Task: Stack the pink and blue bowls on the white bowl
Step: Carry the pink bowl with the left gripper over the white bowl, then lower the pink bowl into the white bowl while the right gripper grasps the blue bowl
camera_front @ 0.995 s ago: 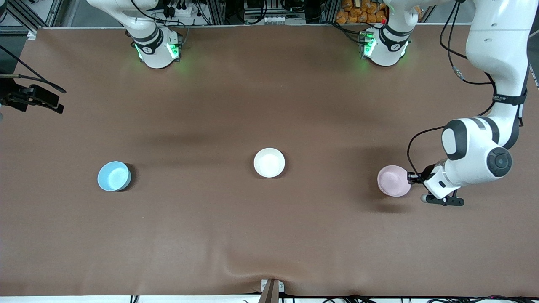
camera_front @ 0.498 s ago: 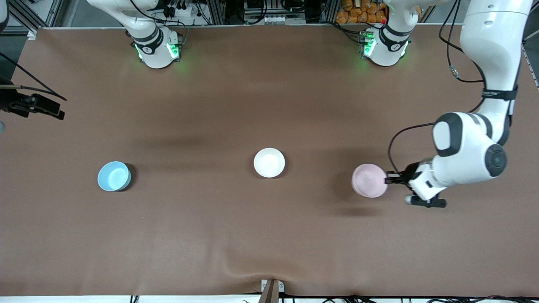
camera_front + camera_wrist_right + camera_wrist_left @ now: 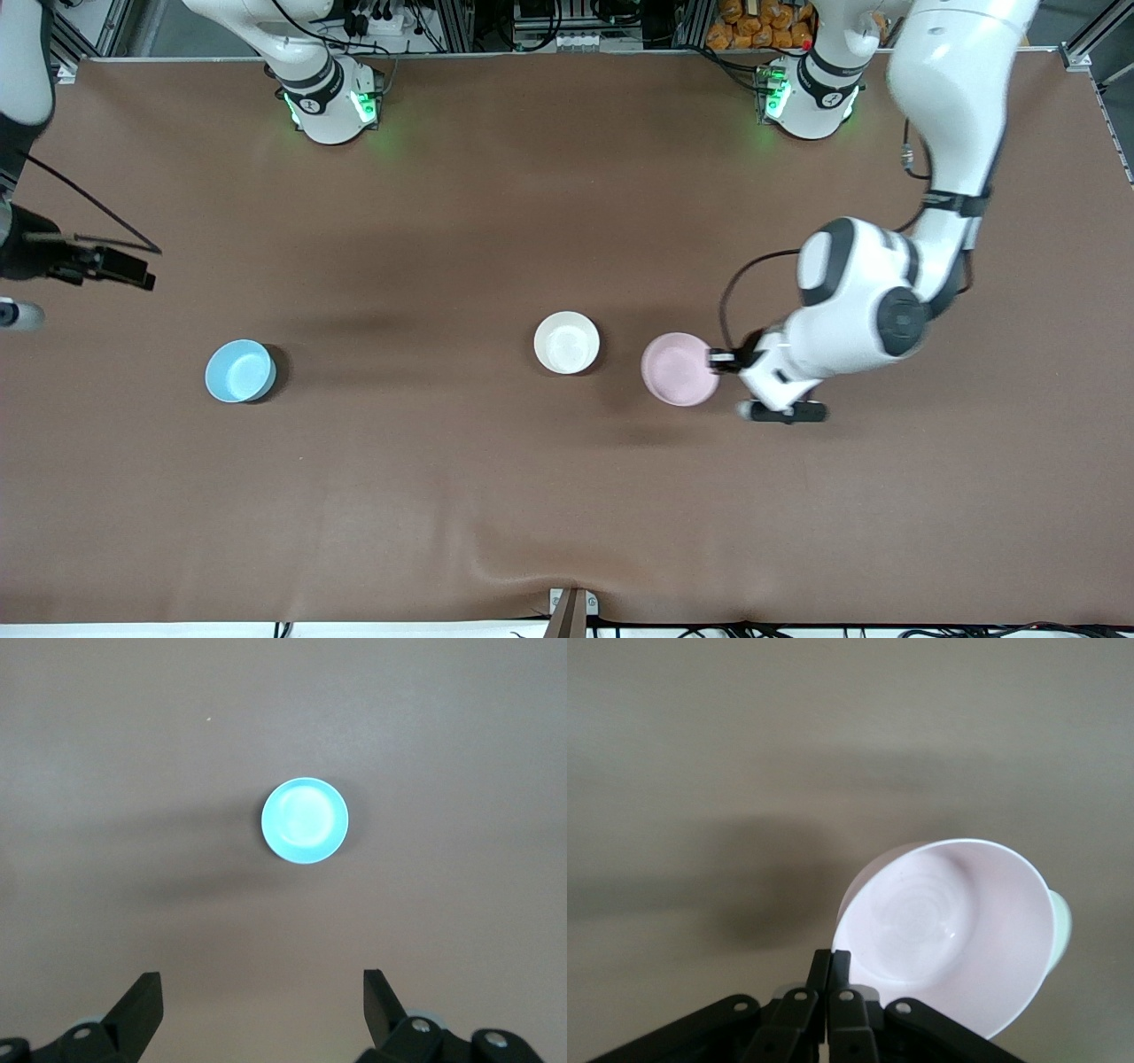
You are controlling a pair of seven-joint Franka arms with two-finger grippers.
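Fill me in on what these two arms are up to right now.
The left gripper has its fingers shut on the rim of the pink bowl and holds it in the air over the table, close beside the white bowl, which sits empty mid-table. The blue bowl sits untouched toward the right arm's end of the table. The right gripper hangs high above the table with its fingers open, looking down on the blue bowl. Nothing is stacked yet.
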